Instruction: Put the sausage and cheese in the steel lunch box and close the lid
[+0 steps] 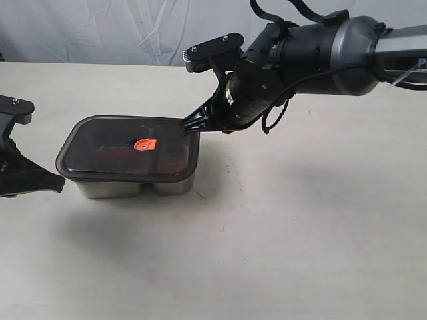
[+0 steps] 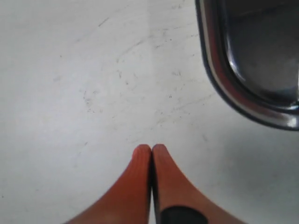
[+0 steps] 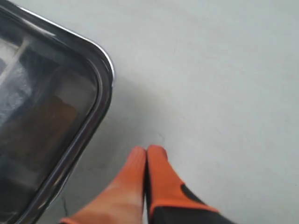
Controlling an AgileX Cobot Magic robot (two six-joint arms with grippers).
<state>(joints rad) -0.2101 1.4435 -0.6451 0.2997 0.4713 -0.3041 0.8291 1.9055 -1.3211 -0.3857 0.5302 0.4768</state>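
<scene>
Steel lunch box (image 1: 113,189) just beside right claw (image 3: 147,150)

The left fingers (image 2: 137,179) and right fingers (image 3: 131,179) are each pressed together (orange, tip against tip), angled downward

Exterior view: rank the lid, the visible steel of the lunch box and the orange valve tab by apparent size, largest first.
1. lid, covering the whole box top.
2. steel lunch box, only its walls showing below.
3. orange valve tab, a small spot mid-lid.
</scene>
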